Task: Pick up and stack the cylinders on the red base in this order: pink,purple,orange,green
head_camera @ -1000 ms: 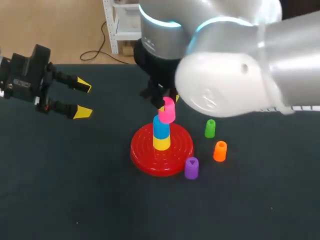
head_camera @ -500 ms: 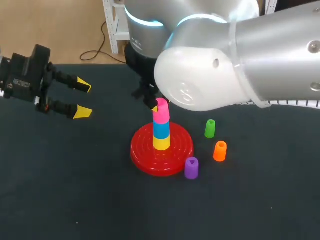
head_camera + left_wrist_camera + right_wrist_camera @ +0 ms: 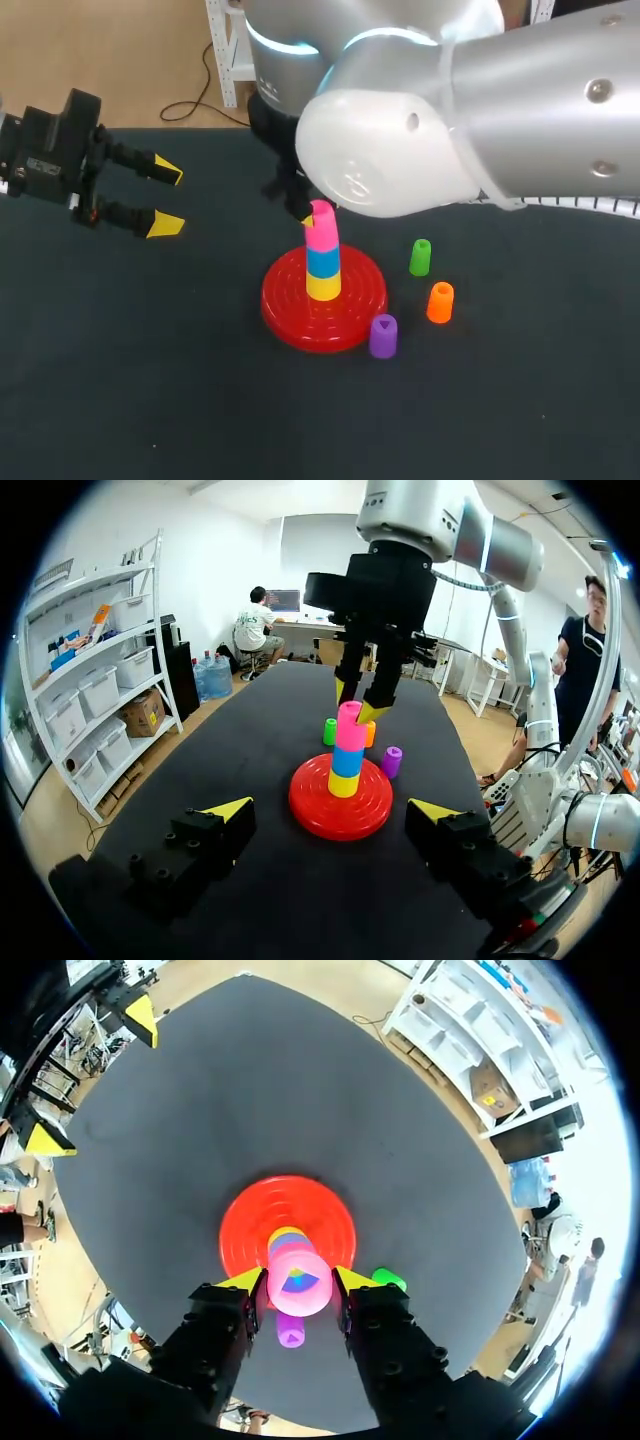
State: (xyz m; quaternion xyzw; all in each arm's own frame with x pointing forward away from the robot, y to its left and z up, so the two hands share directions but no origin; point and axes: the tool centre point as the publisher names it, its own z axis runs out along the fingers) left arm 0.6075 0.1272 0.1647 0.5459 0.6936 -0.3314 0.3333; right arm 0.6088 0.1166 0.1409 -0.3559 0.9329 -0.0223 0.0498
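One red base (image 3: 285, 305); six cylinders, one each: pink (image 3: 321, 227), blue (image 3: 322, 260), yellow (image 3: 322, 286), green (image 3: 420, 257), orange (image 3: 440, 302), purple (image 3: 383, 336)

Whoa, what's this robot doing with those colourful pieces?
The right gripper is shut on a pink cylinder, holding it atop a blue cylinder and a yellow cylinder stacked on the red base. The purple cylinder, orange cylinder and green cylinder stand on the table beside the base. The left gripper hangs open off to the side.
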